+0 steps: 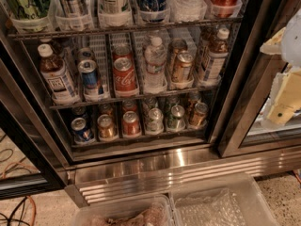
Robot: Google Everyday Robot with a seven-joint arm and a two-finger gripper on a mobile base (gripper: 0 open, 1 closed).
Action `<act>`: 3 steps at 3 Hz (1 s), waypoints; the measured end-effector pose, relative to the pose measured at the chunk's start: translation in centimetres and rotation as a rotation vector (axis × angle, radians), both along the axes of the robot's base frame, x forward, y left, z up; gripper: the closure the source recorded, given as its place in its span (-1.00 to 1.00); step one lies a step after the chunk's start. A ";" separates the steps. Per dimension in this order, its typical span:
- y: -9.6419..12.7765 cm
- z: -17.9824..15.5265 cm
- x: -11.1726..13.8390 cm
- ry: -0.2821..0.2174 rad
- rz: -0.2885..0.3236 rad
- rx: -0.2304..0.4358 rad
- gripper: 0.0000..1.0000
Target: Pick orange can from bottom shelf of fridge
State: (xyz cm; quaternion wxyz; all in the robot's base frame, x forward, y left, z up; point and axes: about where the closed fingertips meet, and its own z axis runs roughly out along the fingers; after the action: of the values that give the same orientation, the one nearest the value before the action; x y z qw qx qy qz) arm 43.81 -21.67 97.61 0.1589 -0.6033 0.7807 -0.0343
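The fridge [235,102] stands open in front of me, with a ribbed steel base [164,173]. The bottom shelf [141,136] holds a row of short cans in clear lanes. The orange can [107,126], coppery with a silver lid, stands upright second from the left, between a blue can [82,129] and a redder-orange can [131,123]. A similar brownish can [198,114] stands at the row's right end. My gripper [283,100], a cream-coloured part, is at the right edge of the view, outside the fridge, well to the right of the shelf and above it.
The middle rack holds bottles, a Coca-Cola can [124,74] and a taller orange-brown can [181,66]. The top rack holds tall cans. A dark centre post [244,79] stands between gripper and shelf. Two clear plastic bins [221,201] sit on the floor below. Cables [19,206] lie at the left.
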 end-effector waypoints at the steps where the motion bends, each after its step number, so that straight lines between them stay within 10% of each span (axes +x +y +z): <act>1: 0.0 0.0 0.0 0.000 0.000 0.000 -1.00; 3: -0.5 -7.2 0.6 0.065 -0.017 0.028 -1.00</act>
State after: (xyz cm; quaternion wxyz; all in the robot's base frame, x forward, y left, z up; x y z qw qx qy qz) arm 44.45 -22.12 90.46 0.1418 -0.5953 0.7908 -0.0051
